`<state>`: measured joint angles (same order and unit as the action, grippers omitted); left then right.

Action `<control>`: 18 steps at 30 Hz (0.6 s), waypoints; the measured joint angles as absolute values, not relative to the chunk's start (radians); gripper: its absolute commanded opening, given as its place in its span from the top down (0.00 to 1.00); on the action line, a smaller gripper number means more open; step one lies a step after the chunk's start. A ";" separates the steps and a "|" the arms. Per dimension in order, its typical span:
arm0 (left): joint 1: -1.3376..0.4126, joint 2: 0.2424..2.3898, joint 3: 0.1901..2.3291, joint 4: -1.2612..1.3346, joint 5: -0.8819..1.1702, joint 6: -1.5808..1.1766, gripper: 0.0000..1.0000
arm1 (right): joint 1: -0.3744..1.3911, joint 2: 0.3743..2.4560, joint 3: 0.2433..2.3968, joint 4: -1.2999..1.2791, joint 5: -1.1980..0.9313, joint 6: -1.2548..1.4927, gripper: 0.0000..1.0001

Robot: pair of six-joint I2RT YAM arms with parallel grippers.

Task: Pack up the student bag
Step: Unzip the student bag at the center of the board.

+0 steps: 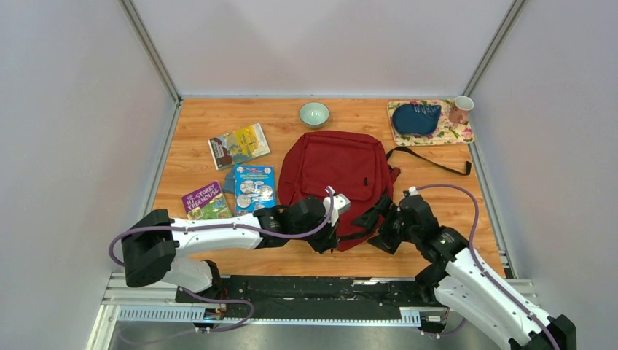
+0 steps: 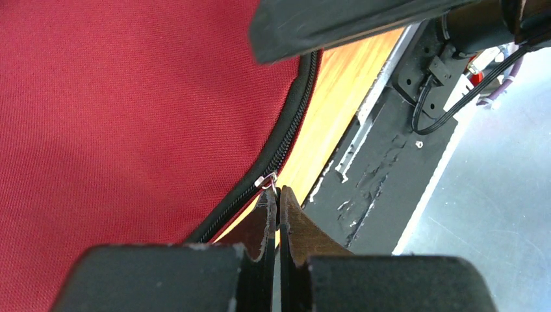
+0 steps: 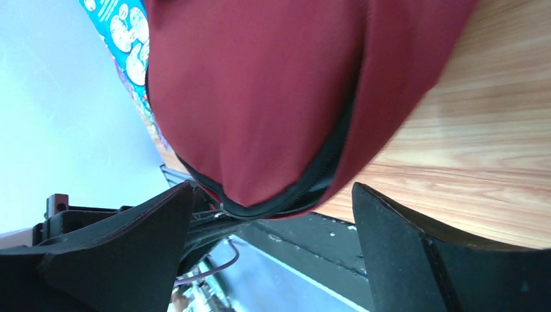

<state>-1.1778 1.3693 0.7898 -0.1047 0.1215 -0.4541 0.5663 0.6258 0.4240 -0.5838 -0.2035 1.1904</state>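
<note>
The dark red student bag (image 1: 335, 171) lies flat in the middle of the table, its near end by the arms. Its black zipper (image 2: 286, 133) runs along the near edge. My left gripper (image 1: 329, 237) (image 2: 278, 193) is shut, its tips pinching the small metal zipper pull (image 2: 267, 180) at the bag's near edge. My right gripper (image 1: 379, 230) (image 3: 271, 188) is open, with its jaws wide on either side of the bag's near corner (image 3: 273, 130), touching nothing. Three books lie left of the bag: one yellow-green (image 1: 239, 145), one blue (image 1: 254, 187), one purple (image 1: 206, 202).
A pale green bowl (image 1: 314, 114) stands behind the bag. A floral mat (image 1: 455, 135) at the back right holds a dark blue pouch (image 1: 416, 117) and a cup (image 1: 460, 109). A black strap (image 1: 433, 160) trails right of the bag. The table's front edge and the rail lie just below the grippers.
</note>
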 measured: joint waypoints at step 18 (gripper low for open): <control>-1.173 1.330 0.810 -0.142 0.047 -0.359 1.00 | 0.524 0.718 0.463 -0.509 -0.109 1.127 1.00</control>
<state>-1.1732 1.3304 0.8097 -0.1421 0.0475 -0.3592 0.5243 0.7181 0.4625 -0.5087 -0.1089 1.1275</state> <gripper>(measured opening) 0.014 0.038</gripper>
